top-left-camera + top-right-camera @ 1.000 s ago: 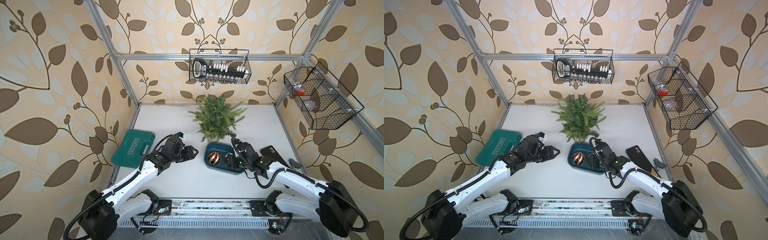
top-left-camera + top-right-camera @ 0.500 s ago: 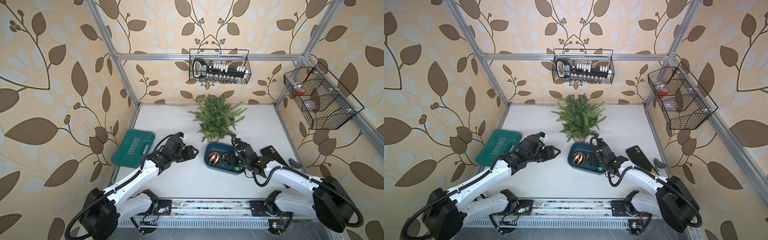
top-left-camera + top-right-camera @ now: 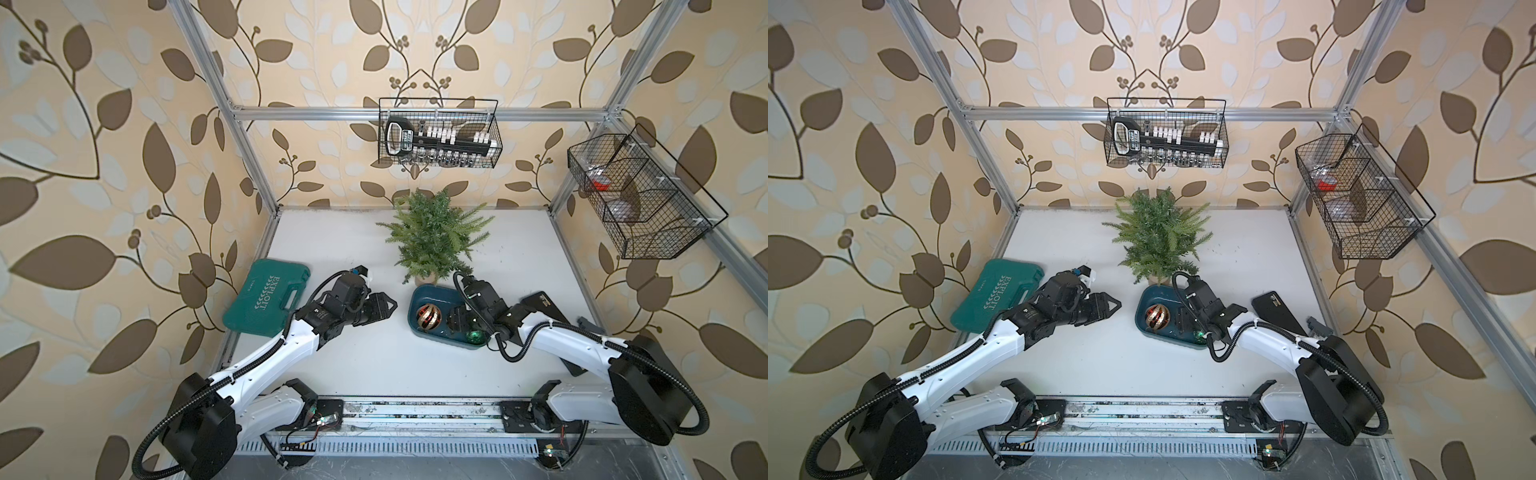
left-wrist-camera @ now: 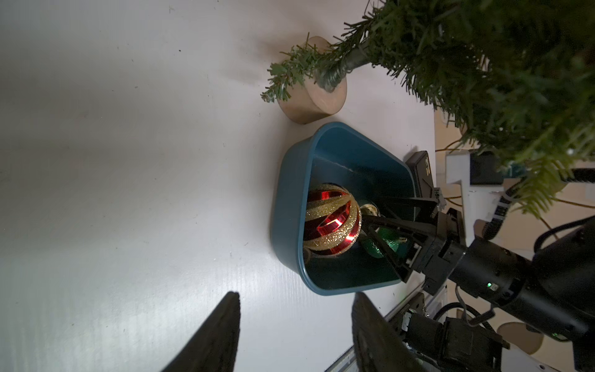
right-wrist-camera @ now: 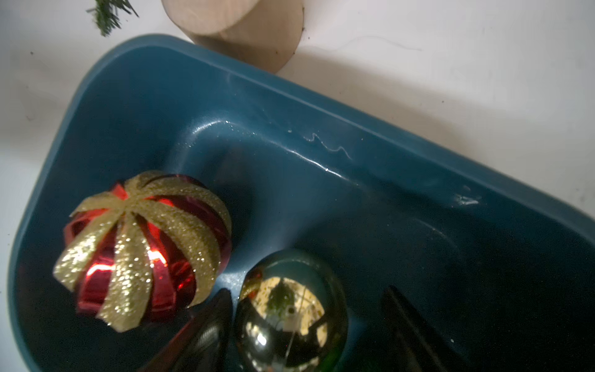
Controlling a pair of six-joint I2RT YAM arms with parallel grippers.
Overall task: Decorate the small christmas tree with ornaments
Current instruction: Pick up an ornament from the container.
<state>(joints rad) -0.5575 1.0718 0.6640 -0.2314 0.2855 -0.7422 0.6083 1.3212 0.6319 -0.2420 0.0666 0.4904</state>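
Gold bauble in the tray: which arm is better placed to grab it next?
Right. The right gripper is down inside the tray, its open fingers on either side of the gold bauble. The left gripper hangs open and empty over the table, outside the tray.

The one word I can read plainly is the brand "EXPLOIT", in white capitals with a row of small white marks beside it, on the lid of the green tool case (image 3: 268, 300) lying on the table at the left, close to the left wall. In both top views it runs sideways, and a shorter line of small white print next to it is too fine to make out. The black tool holder (image 3: 461, 145) in the wire basket (image 3: 436, 99) on the far wall has a pale label at its left end, and the black flat device (image 3: 540, 305) on the table at the right bears a small pale mark, but neither can be read.
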